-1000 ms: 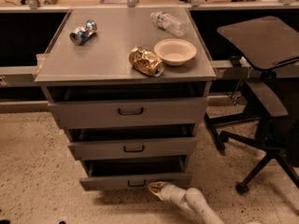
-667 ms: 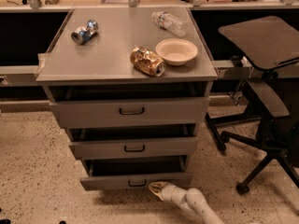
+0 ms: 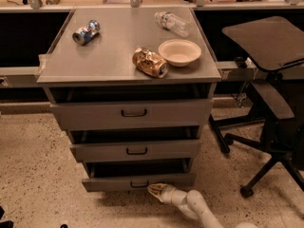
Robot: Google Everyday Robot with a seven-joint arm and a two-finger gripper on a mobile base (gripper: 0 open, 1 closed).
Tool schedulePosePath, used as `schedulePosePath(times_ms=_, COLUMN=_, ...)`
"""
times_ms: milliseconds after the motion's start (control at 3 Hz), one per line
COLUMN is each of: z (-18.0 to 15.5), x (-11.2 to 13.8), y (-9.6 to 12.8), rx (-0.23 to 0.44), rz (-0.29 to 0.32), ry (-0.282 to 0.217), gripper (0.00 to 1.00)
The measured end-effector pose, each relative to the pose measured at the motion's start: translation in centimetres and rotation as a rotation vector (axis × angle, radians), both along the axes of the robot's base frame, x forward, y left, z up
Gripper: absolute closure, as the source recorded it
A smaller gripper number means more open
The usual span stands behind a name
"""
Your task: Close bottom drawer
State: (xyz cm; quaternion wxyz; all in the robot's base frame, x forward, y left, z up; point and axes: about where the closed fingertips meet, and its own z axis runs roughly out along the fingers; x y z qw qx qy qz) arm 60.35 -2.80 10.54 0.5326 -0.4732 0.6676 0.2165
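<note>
A grey metal cabinet has three drawers, all pulled out a little. The bottom drawer (image 3: 137,181) is the lowest, with the narrowest front and a small dark handle (image 3: 139,185); a dark gap shows above its front panel. My gripper (image 3: 153,189) is low near the floor at the end of the white arm (image 3: 199,209). Its tip sits against the bottom drawer's front, just right of the handle.
On the cabinet top (image 3: 114,56) lie a blue can (image 3: 86,33), a crushed gold can (image 3: 150,62), a white bowl (image 3: 179,52) and a plastic bottle (image 3: 172,23). A black office chair (image 3: 270,94) stands to the right. Speckled floor surrounds the cabinet.
The view is unchanged and the arm has shifted a little; the gripper stays at the bottom drawer's front. The drawer's gap looks about the same.
</note>
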Motion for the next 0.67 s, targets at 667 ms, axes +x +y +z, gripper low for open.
schedulePosePath(times_ms=667, z=0.15, x=0.44, y=-0.05, rx=-0.005, rz=0.013, ry=0.007, gripper=1.0)
